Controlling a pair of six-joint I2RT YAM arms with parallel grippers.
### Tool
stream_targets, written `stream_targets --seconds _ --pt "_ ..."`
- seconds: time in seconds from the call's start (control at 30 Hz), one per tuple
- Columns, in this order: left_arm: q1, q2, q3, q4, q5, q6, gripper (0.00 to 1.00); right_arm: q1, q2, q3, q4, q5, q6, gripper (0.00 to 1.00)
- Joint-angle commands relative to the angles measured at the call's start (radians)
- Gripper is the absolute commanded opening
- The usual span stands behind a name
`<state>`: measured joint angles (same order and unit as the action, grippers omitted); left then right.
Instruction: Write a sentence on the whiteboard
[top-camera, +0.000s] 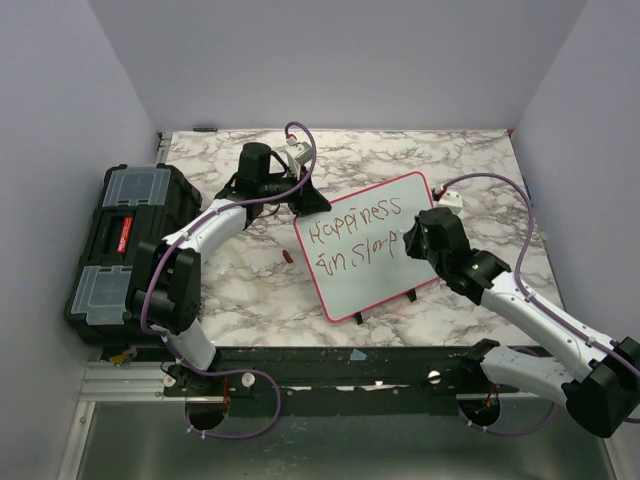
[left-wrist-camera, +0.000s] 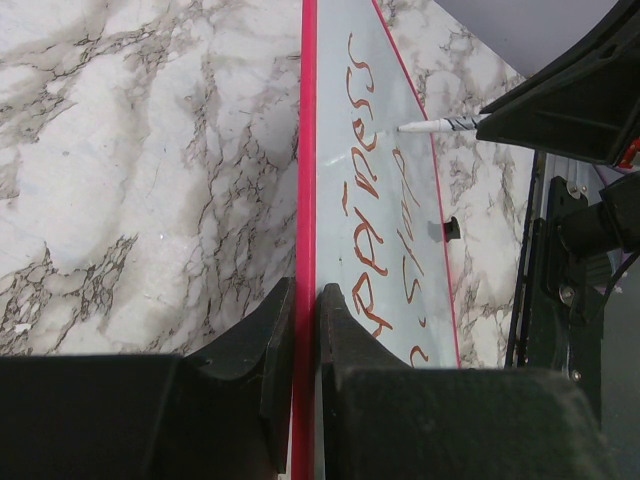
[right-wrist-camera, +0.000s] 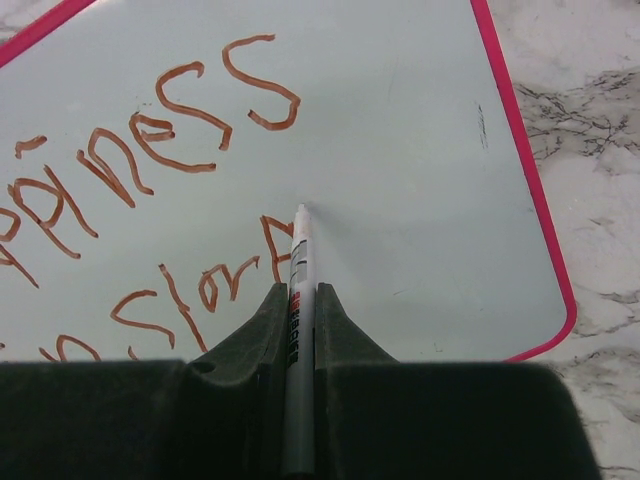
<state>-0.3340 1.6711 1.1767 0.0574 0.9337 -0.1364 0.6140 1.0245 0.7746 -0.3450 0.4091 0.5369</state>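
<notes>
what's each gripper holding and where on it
Left gripper: the whiteboard, pinched by its pink-red frame edge. Right gripper: a marker, gripped around its barrel, tip end sticking out.

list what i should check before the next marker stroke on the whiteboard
1. Left tool clamped on the whiteboard frame: ok.
2. Right tool shut on the marker: ok.
3. Marker tip at the board just after the last letter: ok; pressure cannot tell.
4. Bare board to the right of the tip for more letters: ok.
5. The sentence complete: not ok, second line stops partway.
</notes>
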Motion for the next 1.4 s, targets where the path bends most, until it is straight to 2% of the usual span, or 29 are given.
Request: stream_targets --seconds 0.0,0.4,1.37 --pt "0.007 -0.007 0.014 0.052 0.002 0.059 0.0 0.001 0.027 0.047 0.063 0.07 -0.014 0.01" --pt "0.009 -0.009 0.013 0.053 0.007 0.06 0.0 0.001 0.083 0.032 0.093 0.089 -0.013 0.01" --pt "0.009 -0.014 0.009 0.059 0.015 0.052 0.0 0.001 -0.066 -0.108 -0.069 -0.096 0.094 0.01"
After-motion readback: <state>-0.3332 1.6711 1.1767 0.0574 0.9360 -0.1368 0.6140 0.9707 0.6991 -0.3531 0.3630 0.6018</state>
